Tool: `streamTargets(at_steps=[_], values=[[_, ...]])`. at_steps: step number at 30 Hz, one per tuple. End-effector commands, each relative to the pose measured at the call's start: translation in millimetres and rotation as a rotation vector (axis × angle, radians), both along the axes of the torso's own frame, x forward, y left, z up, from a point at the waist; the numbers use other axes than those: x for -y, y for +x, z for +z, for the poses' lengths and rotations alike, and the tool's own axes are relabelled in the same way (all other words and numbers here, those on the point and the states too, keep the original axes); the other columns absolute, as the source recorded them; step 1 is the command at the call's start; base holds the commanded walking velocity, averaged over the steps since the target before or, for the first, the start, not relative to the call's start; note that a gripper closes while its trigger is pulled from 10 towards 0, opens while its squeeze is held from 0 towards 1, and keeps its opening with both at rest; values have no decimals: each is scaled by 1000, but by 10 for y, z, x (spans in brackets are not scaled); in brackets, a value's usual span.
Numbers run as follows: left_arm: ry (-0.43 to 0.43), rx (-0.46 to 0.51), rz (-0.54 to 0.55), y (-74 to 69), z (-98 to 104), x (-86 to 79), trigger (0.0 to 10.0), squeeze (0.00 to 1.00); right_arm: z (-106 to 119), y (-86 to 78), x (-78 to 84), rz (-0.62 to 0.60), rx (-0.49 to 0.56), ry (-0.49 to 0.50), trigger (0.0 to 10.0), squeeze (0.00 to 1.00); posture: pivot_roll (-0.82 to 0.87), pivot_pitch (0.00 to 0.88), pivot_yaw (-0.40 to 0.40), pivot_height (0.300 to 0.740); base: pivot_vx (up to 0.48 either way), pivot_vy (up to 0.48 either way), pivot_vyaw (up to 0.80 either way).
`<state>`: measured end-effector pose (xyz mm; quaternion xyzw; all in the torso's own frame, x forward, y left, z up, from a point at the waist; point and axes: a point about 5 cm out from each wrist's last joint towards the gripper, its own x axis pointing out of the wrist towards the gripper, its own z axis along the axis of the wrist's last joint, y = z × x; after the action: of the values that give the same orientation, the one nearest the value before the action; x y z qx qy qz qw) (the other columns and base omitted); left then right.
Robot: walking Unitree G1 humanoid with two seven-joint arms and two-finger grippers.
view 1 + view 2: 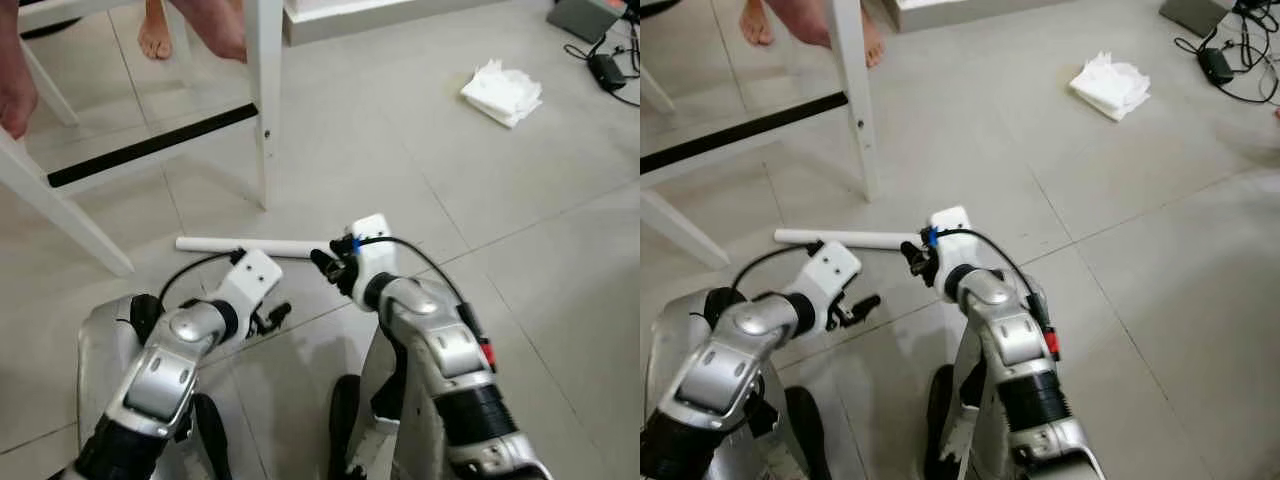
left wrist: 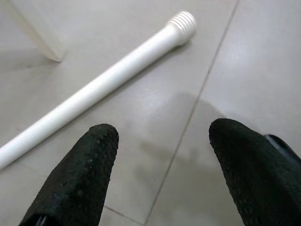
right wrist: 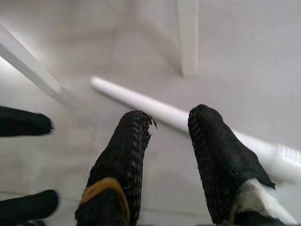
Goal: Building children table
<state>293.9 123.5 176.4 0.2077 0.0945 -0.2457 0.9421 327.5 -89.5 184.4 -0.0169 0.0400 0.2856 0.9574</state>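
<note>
A white table leg (image 1: pixel 250 245) with a threaded end (image 2: pixel 183 22) lies flat on the tiled floor just ahead of me. My right gripper (image 1: pixel 326 264) hovers at the leg's threaded end, open, and the leg (image 3: pixel 141 101) runs across behind its two fingers without being held. My left gripper (image 1: pixel 274 318) is open low over the floor, a little nearer to me than the leg (image 2: pixel 108 80), with nothing between its fingers (image 2: pixel 84 169). The white table frame (image 1: pixel 262 100) with a black bar (image 1: pixel 150 145) stands at the upper left.
A person's bare feet (image 1: pixel 155 30) are behind the frame at the top left. A crumpled white cloth (image 1: pixel 502 92) lies on the floor at the upper right, with black cables and a grey box (image 1: pixel 600 40) beyond it. A white slanted frame leg (image 1: pixel 60 205) reaches the floor at left.
</note>
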Motion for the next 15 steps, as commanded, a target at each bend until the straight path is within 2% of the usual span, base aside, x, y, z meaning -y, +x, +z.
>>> streamTargets(at_steps=[1, 2, 3, 5, 7, 8, 15], values=[[-51, 30, 75, -57, 29, -60, 10000, 0, 43, -90, 75, -16, 22, 50, 10000, 0, 44, 416, -118, 300, 0, 0, 0], [-51, 30, 75, -57, 29, -60, 10000, 0, 43, -90, 75, -16, 22, 50, 10000, 0, 44, 416, -118, 300, 0, 0, 0], [-87, 69, 110, -79, 99, -82, 10000, 0, 91, -126, 123, -39, 37, 65, 10000, 0, 43, 411, -117, 300, 0, 0, 0], [-87, 69, 110, -79, 99, -82, 10000, 0, 91, -126, 123, -39, 37, 65, 10000, 0, 43, 411, -117, 300, 0, 0, 0], [-176, 187, 225, -126, 310, -176, 10000, 0, 248, -197, 271, -135, 105, 120, 10000, 0, 43, 380, -109, 300, 0, 0, 0], [-227, 282, 294, -181, 472, -249, 10000, 0, 373, -263, 400, -209, 172, 158, 10000, 0, 43, 361, -113, 300, 0, 0, 0], [-290, 331, 331, -319, 556, -271, 10000, 0, 418, -352, 508, -277, 192, 152, 10000, 0, 41, 333, -102, 320, 0, 0, 0]])
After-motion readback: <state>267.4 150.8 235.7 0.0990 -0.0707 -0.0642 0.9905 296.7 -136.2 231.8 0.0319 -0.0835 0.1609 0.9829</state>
